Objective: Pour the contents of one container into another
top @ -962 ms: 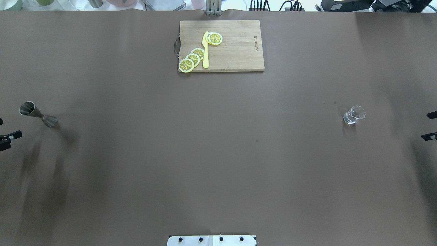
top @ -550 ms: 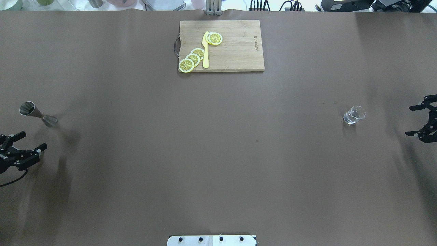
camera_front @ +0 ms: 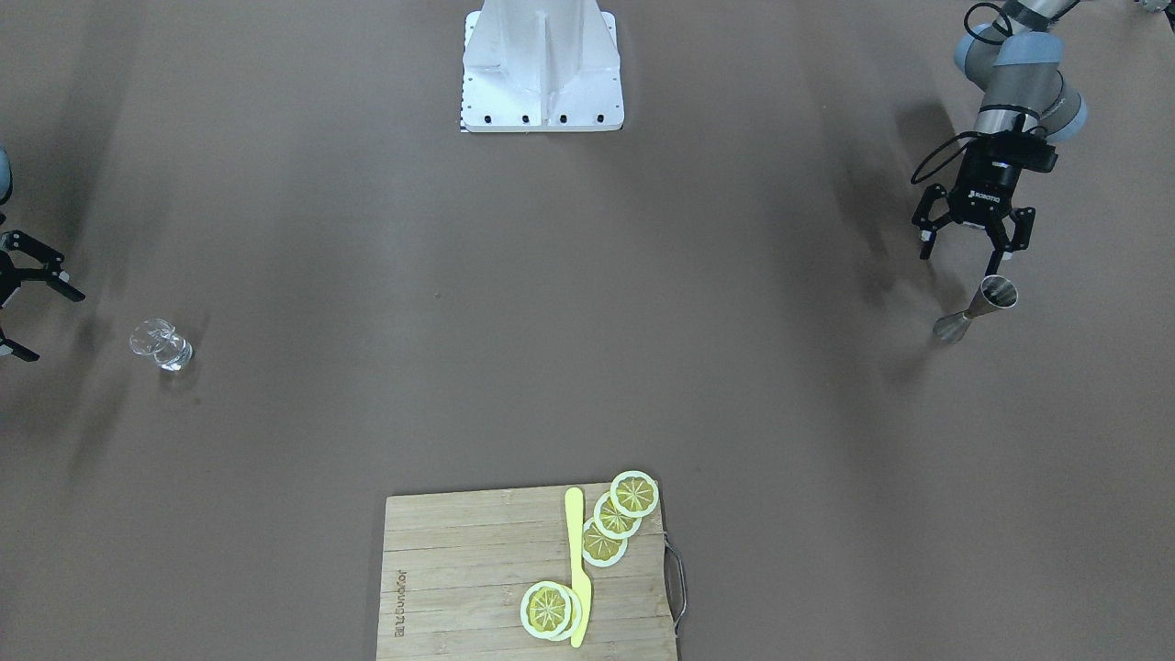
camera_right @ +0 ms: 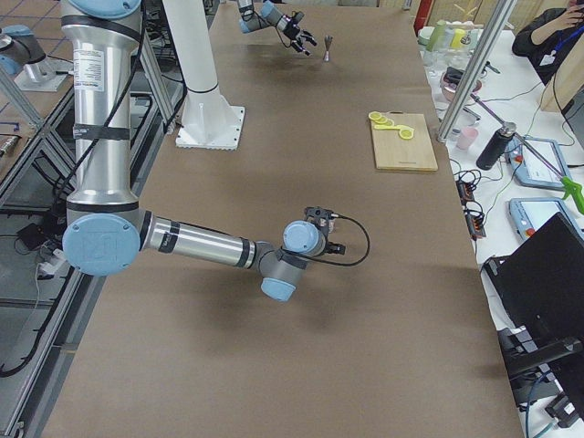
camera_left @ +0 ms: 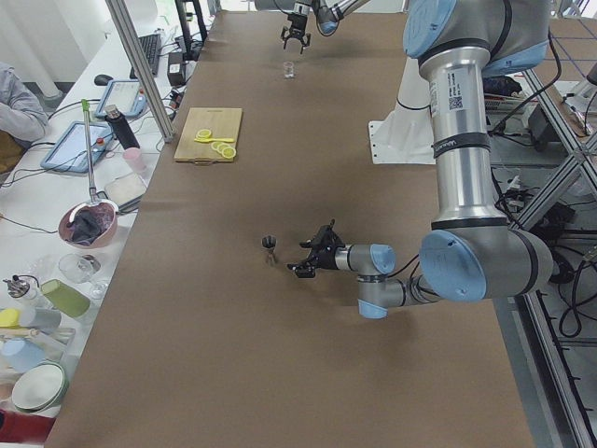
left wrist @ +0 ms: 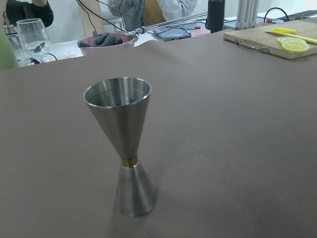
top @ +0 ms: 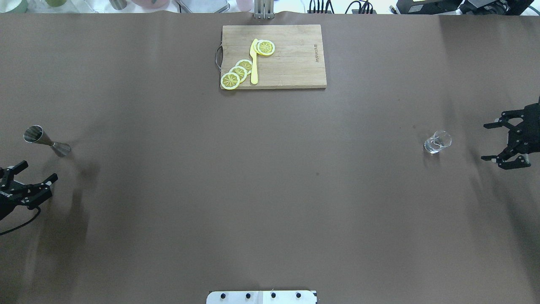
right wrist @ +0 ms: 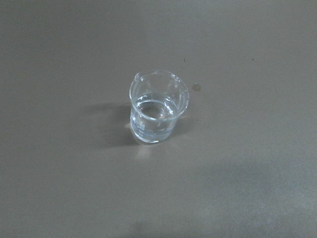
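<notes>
Fingers spread wide on both sides, nothing between them. My left gripper (top: 39, 170) hangs low over the brown table (top: 270, 190) near its left end. It sits just on the robot's side of the steel jigger (top: 46, 141), close to it but not touching.

The jigger stands upright on its smaller cone with the wider cone's mouth up. On the left wrist feed I can see a thin gold band at the waist. I can't tell from that feed whether anything is in the top cone.

My right gripper (top: 486, 142) is at the opposite end, its open jaws turned toward the small glass beaker (top: 437, 142). It is near the beaker, with bare table between them.

The beaker stands upright on the table, well apart from the jigger, which is nearly the whole table's length away. The right wrist feed shows clear liquid in its lower part and a small pouring lip on the rim.

At the far middle edge lies a wooden cutting board (top: 291, 63). On it a yellow knife (top: 254, 63) lies with a few lemon slices (top: 238, 72) beside it.
</notes>
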Robot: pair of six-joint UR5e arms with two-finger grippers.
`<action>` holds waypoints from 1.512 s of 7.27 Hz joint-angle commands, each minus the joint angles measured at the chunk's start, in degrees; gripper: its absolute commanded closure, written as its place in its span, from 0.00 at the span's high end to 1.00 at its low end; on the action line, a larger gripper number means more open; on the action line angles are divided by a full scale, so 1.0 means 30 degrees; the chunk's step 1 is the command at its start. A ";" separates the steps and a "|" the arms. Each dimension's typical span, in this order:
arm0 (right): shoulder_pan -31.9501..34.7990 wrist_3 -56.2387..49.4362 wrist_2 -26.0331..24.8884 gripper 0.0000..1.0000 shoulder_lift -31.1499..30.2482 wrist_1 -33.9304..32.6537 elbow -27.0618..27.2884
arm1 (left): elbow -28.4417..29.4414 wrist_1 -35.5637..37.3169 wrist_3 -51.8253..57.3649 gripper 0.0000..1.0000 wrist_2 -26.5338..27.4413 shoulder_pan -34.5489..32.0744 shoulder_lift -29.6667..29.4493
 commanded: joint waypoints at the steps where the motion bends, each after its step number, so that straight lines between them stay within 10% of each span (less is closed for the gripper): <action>1: -0.0011 0.0070 0.1360 1.00 0.1195 0.0835 -0.1235 | -0.0020 0.2467 -0.2919 0.99 0.2465 -0.0303 -0.0339; 2: -0.0011 0.0187 0.1455 1.00 0.1463 0.1335 -0.1531 | 0.0212 0.3847 -0.3050 0.99 0.4740 -0.0245 -0.0950; 11: -0.1093 0.0628 0.2159 0.99 0.2871 0.2101 -0.2647 | 0.1709 0.3860 -0.4300 0.99 0.7136 -0.0626 -0.3563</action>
